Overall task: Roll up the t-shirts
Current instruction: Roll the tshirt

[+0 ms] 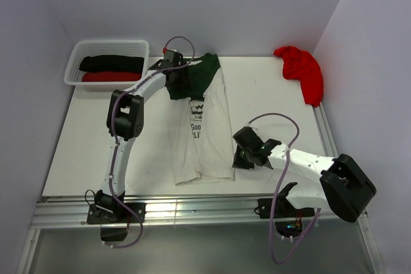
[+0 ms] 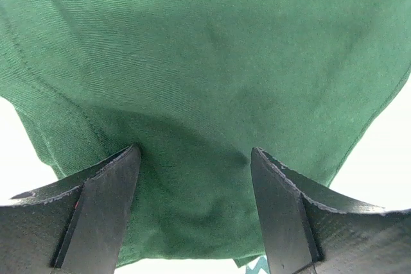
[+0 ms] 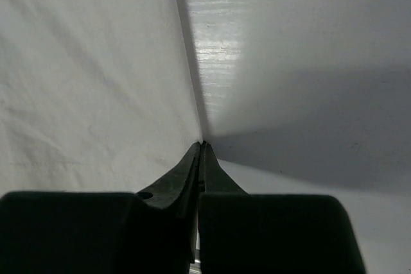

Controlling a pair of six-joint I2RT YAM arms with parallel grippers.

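Note:
A white t-shirt with dark green sleeves and a printed front lies folded into a long strip across the middle of the table. My left gripper hovers over its green top end. In the left wrist view this gripper is open, with green cloth between and beyond the fingers. My right gripper sits at the strip's right edge near the bottom hem. In its own wrist view the right gripper is shut, its tips against the white cloth's edge; no cloth shows between them.
A white lattice basket at the back left holds a rolled black t-shirt and a rolled red one. Another red t-shirt lies crumpled at the back right by the wall. The metal rail runs along the near edge.

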